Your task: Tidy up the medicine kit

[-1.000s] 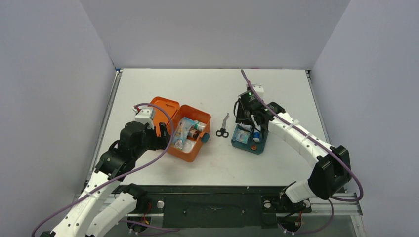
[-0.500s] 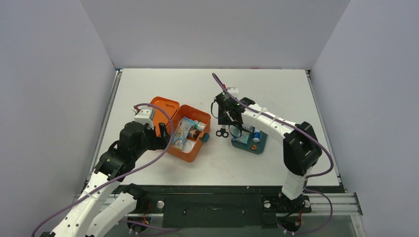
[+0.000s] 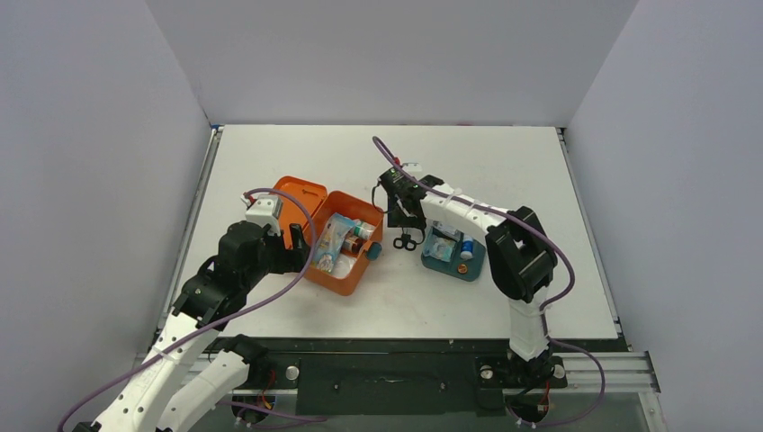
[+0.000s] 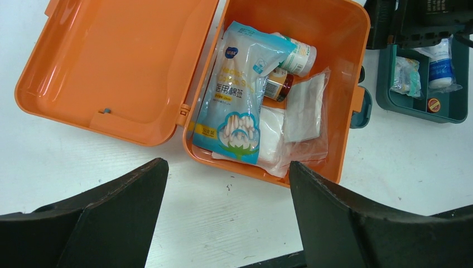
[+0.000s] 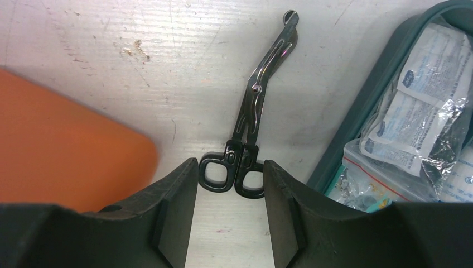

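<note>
The medicine kit (image 4: pixel 128 67) lies open with its lid flat, directly ahead of the left gripper (image 4: pixel 226 184), whose jaws stand wide apart and empty. The right gripper (image 5: pixel 228 178), jaws partly apart, is still above the handles of the scissors (image 5: pixel 254 106). It does not touch them yet; the kit lies left of it, the teal tray (image 5: pixel 340 128) right.
</note>
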You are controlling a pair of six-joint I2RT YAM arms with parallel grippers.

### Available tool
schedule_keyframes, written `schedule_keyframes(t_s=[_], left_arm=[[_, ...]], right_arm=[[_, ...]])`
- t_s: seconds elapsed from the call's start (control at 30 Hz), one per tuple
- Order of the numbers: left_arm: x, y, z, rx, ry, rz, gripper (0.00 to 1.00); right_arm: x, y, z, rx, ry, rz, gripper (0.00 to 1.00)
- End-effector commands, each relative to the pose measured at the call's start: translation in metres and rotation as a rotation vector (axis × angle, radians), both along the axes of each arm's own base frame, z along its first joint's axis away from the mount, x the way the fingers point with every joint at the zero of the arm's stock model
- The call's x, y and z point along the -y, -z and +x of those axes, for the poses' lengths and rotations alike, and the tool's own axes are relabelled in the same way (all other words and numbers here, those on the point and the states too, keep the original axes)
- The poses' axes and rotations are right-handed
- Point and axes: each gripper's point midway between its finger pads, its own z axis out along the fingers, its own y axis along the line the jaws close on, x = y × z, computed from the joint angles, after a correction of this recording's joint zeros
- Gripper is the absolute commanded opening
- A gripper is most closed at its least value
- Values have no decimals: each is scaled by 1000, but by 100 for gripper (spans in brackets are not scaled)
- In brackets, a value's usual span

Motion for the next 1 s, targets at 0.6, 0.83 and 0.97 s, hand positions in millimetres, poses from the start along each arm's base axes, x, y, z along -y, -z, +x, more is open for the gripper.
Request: schedule_keyframes(t_s=[0.6, 0.83, 0.97], left_arm=[[0, -10, 5, 38, -6, -10, 78], [0, -11, 5, 40, -6, -11, 78], [0, -11, 5, 40, -5, -12, 78]], right_arm=[[0, 42, 14, -48, 95, -1, 46], [1, 51, 0, -64, 78, 3, 44], [3, 59, -18, -79, 68, -10, 43]])
